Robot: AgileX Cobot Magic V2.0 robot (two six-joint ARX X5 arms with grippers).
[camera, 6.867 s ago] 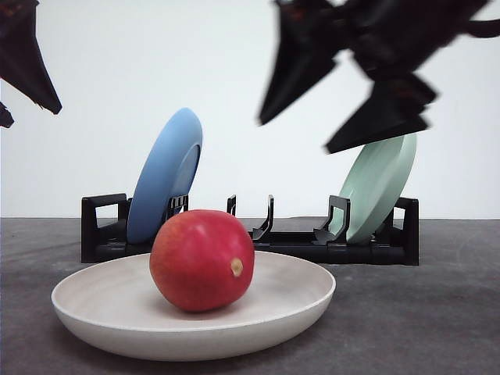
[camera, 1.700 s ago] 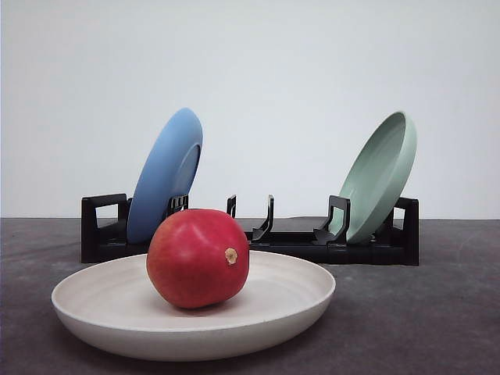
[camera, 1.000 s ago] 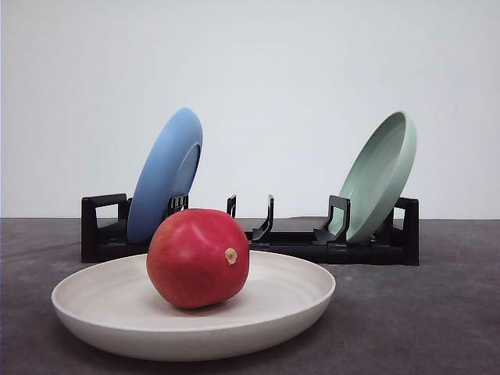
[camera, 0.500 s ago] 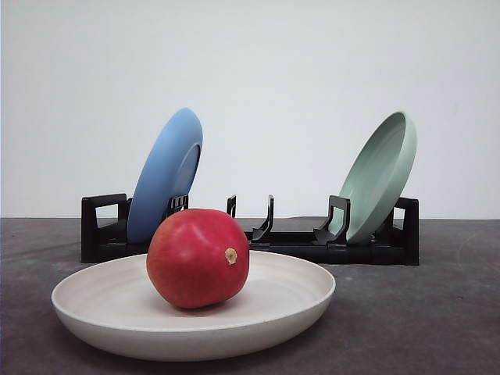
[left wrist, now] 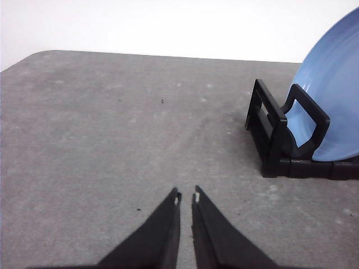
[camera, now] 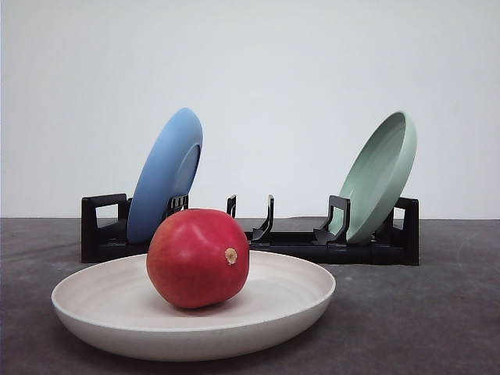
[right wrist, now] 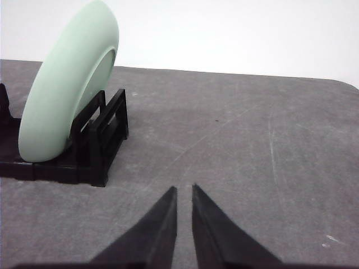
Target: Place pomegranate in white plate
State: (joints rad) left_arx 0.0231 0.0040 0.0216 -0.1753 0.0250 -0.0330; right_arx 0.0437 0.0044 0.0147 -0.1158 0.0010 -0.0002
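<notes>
The glossy red pomegranate (camera: 198, 258) rests inside the white plate (camera: 301, 301) at the front of the table, its tan stem nub facing right. No gripper touches it. In the left wrist view my left gripper (left wrist: 185, 197) is shut with nothing between its fingers, hovering over bare grey table beside the rack's blue-plate end. My right gripper (right wrist: 183, 189) is also shut and holds nothing, over the table near the rack's green-plate end.
A black dish rack (camera: 258, 238) stands behind the white plate. A blue plate (camera: 166, 173) (left wrist: 336, 106) leans in its left end and a pale green plate (camera: 383, 176) (right wrist: 70, 89) in its right end. Grey table (camera: 422, 312) surrounds them.
Over the last second nothing has moved. In the oldest frame the arms were overhead and the pomegranate sat slightly differently; the arms have since left the front view.
</notes>
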